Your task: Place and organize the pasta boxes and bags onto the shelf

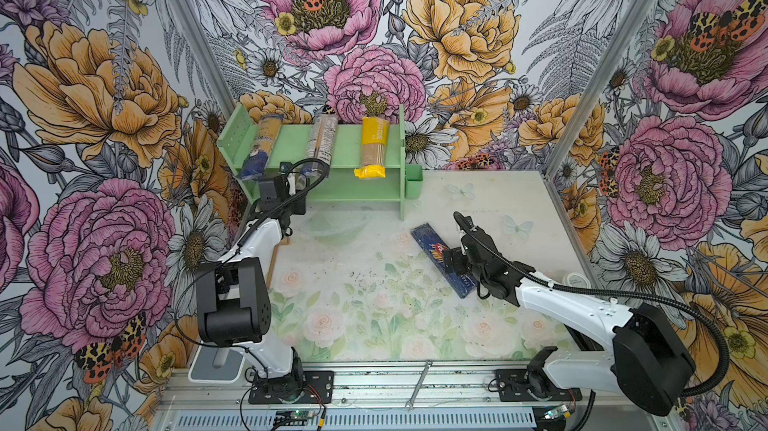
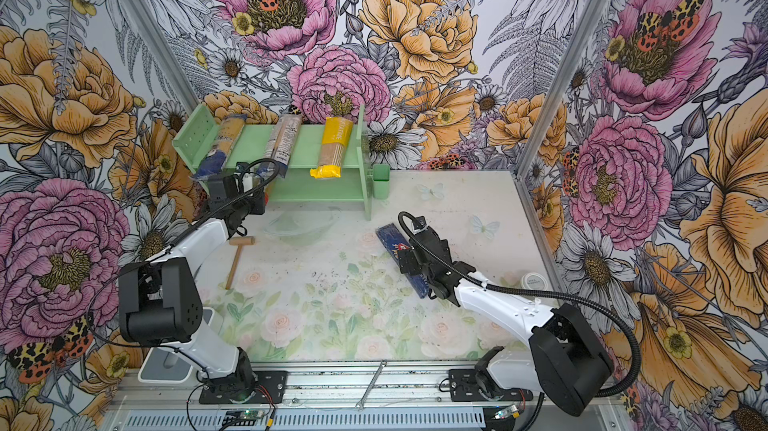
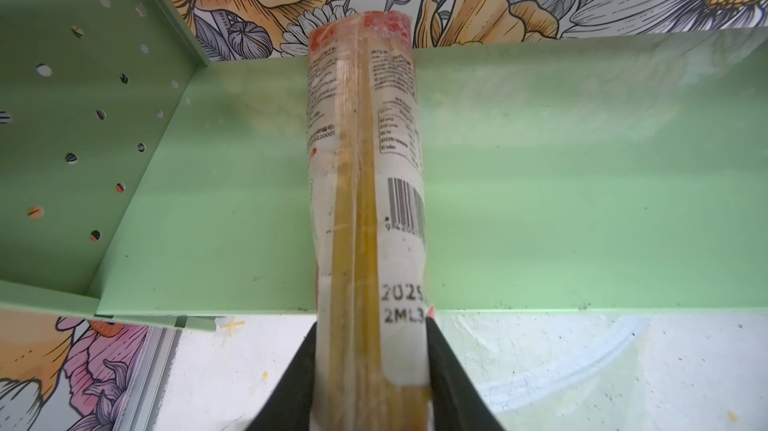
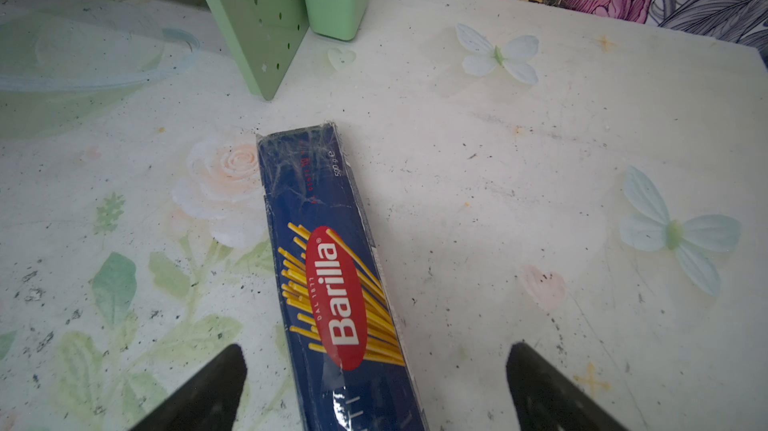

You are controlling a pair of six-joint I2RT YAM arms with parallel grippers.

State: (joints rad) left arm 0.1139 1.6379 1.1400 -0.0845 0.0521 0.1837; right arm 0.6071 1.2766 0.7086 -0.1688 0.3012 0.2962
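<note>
The left fingers (image 3: pixel 299 375) hug the long clear spaghetti bag with a red end (image 3: pixel 365 200). Past them it lies on the lower board of the mint-green shelf (image 3: pixel 582 200), but its near end hangs off the front, so it may tip off once freed. The right fingers (image 4: pixel 199 387) stand wide open around the dark blue Barilla cardboard box (image 4: pixel 332 262), which lies crooked between them on the tabletop (image 4: pixel 498 159). Closing may twist it.

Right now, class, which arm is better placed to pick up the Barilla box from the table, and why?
Right. The right gripper hangs open over the Barilla box, a finger on each side. The left gripper is away at the shelf, its fingers flanking the red-ended bag.
</note>
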